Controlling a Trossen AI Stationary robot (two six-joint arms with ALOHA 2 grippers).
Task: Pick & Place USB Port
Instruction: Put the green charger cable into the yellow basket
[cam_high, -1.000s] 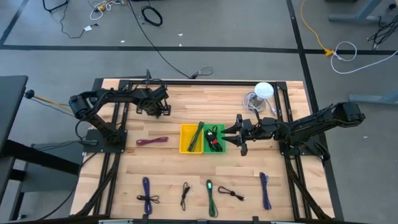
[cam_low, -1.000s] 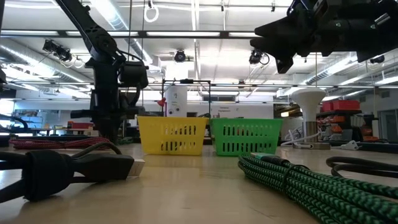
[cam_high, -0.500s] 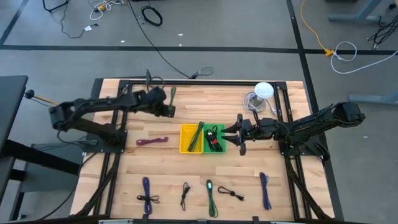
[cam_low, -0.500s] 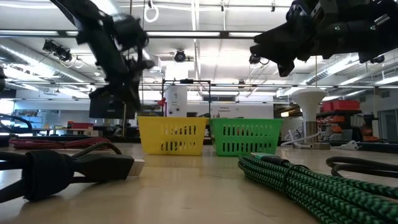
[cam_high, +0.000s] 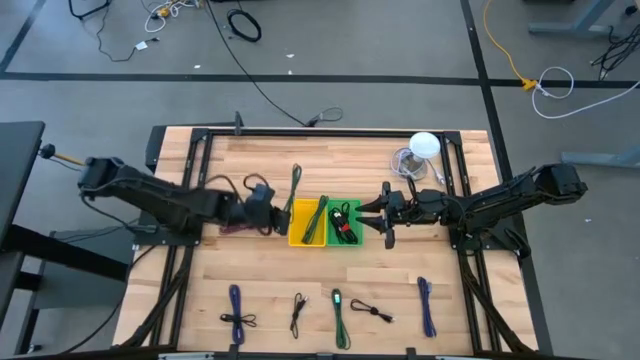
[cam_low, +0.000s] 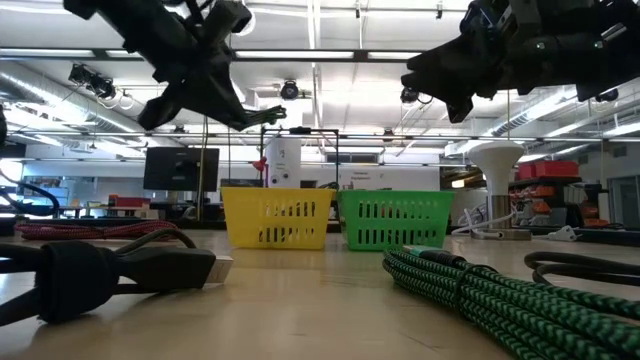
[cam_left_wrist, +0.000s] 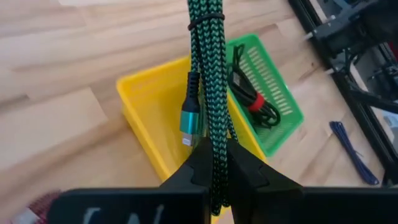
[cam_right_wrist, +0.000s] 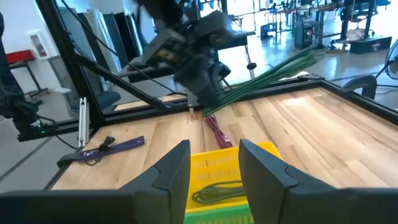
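Observation:
My left gripper (cam_high: 272, 214) is shut on a green braided cable bundle (cam_high: 293, 187) with a teal USB plug (cam_left_wrist: 189, 122). It hovers at the left side of the yellow basket (cam_high: 300, 232), which holds another green cable. The green basket (cam_high: 352, 238) beside it holds a black cable. The held bundle also shows in the right wrist view (cam_right_wrist: 267, 70). My right gripper (cam_high: 386, 216) stands open and level just right of the green basket, with nothing between its fingers (cam_right_wrist: 171, 177). My left gripper pinches the green cable bundle near one end (cam_left_wrist: 216, 144) between its two fingers. The fingers slant down from the table's left. The bundle sticks out stiffly past the fingertips, lifted clear, over the yellow basket's far left corner.
A maroon cable (cam_high: 228, 228) lies on the table under my left arm. Several coiled cables line the near edge, among them a blue one (cam_high: 236, 304) and a green one (cam_high: 340, 316). A white lamp (cam_high: 424, 146) stands at the far right.
My left gripper has swung from the table's far left toward the near edge and the yellow basket, rising and turning as it went. The green cable bundle has travelled with it, clear of the table. My right gripper has kept still.

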